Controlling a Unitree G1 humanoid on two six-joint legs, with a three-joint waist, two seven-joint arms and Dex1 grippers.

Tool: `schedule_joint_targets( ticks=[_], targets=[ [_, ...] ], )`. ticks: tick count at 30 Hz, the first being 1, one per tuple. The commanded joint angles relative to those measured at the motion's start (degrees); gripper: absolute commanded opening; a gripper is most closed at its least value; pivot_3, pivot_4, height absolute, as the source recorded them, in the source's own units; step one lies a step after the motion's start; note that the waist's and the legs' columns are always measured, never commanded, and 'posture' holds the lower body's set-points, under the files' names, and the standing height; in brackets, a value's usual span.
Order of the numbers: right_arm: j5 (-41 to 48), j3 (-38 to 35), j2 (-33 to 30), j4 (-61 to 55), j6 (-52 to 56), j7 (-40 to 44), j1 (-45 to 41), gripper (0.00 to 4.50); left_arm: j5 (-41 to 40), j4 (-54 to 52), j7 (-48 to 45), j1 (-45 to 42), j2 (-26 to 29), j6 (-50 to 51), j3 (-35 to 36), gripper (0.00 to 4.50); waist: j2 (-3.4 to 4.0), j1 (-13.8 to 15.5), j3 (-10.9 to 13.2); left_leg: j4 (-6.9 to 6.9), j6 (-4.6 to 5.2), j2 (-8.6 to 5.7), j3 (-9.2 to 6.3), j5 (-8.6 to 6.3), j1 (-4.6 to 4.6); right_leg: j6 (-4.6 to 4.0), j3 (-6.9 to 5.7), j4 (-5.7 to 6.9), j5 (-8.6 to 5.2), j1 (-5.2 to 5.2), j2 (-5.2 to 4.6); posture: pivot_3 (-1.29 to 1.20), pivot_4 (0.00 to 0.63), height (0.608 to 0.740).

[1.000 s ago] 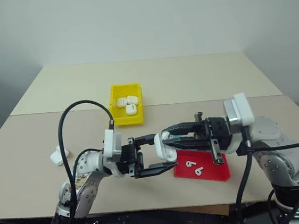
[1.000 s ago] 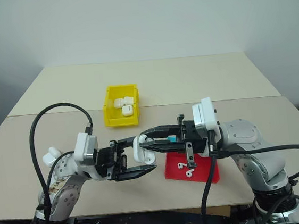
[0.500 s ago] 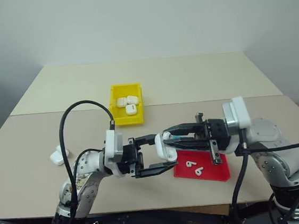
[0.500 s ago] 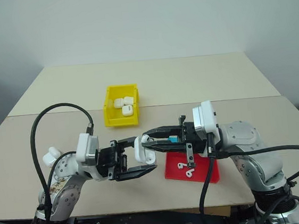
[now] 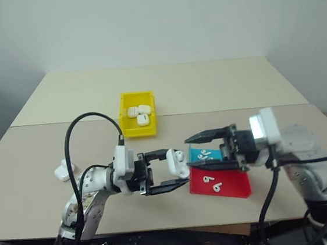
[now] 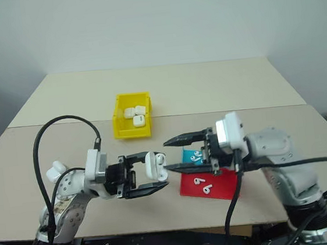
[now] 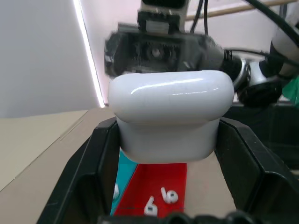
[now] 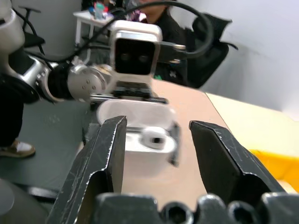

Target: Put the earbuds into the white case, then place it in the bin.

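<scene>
My left gripper point(image 5: 173, 168) is shut on the white case point(image 5: 177, 162), held level above the table's front; in the left wrist view the case point(image 7: 170, 114) sits between both fingers. In the right wrist view the case point(image 8: 148, 142) looks open, with an earbud point(image 8: 152, 137) in it, though this is blurred. My right gripper point(image 5: 187, 153) stands open just right of the case, apart from it. Two earbuds point(image 5: 211, 183) lie on the red tray point(image 5: 234, 186). The yellow bin point(image 5: 130, 129) stands beyond, with three white cases inside.
A blue tray point(image 5: 197, 154) with more earbuds lies behind the red tray, under my right gripper. One more white case point(image 5: 63, 170) rests on the table at the far left. The seam between two tabletops runs under the bin.
My right gripper has opened and drawn back to the right, off the case. The left gripper keeps the case and has shifted slightly left. The blue tray now shows.
</scene>
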Motion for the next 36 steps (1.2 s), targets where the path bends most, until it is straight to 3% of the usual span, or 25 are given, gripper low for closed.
schedule_joint_targets(
  ticks=[1, 4, 7, 15, 26, 36],
  targets=[
    [-6.0, 1.2, -9.2, 4.7, 5.7, 1.4, -7.2, 2.61, 2.4, 0.4, -2.8, 4.0, 3.5, -4.6, 2.7, 2.78, 0.02, 0.0, 0.0, -0.02, 0.00, 0.02, -0.02, 0.00, 0.02, -0.01, -0.04, -0.01, 0.00, 0.01, 0.01, 0.00, 0.150, 0.740],
    [-17.0, 9.8, -16.8, 10.1, 4.9, 5.9, -13.1, 2.61, 4.2, 0.9, -4.3, 8.1, 6.2, -7.7, 3.9, 2.78, 0.07, 0.1, 0.0, -0.09, 0.00, 0.06, 0.06, 0.00, 0.03, -0.05, 0.00, -0.06, -0.01, -0.07, 0.01, 0.00, 0.150, 0.740],
    [-26.2, 17.6, -19.6, 15.4, 0.7, 11.3, -18.3, 2.61, 4.8, 0.2, -4.3, 11.0, 8.2, -8.8, 5.1, 2.78, 0.06, 0.1, 0.0, -0.13, 0.00, 0.06, 0.10, -0.01, -0.04, -0.07, 0.01, -0.12, -0.03, -0.17, -0.01, 0.00, 0.150, 0.740],
    [-40.3, 29.7, -12.9, 26.2, -5.7, 18.0, -27.7, 2.61, 6.1, -2.7, -0.2, 15.3, 8.1, -9.2, 5.7, 2.78, 0.07, 0.2, 0.1, -0.11, 0.01, 0.06, 0.17, 0.00, -0.54, -0.07, 0.06, -0.01, -0.01, -0.74, -0.02, 0.00, 0.150, 0.740],
    [-51.8, 35.2, -0.5, 41.9, -8.1, 16.1, -35.6, 2.61, 7.6, -4.6, 3.3, 16.7, 7.1, -9.0, 4.8, 2.78, 0.09, 0.4, 0.1, -0.07, 0.00, 0.06, 0.18, 0.00, -0.63, -0.09, 0.03, 0.04, 0.02, -0.81, -0.02, 0.00, 0.150, 0.740],
    [-55.7, 34.9, 3.9, 47.7, -11.3, 15.9, -35.8, 2.61, 8.9, -5.3, 5.3, 17.1, 6.7, -9.0, 4.2, 2.78, 0.10, 0.4, 0.1, -0.07, 0.00, 0.06, 0.18, 0.00, -0.63, -0.10, 0.03, 0.09, 0.03, -0.82, -0.02, 0.00, 0.150, 0.740]
  ],
)
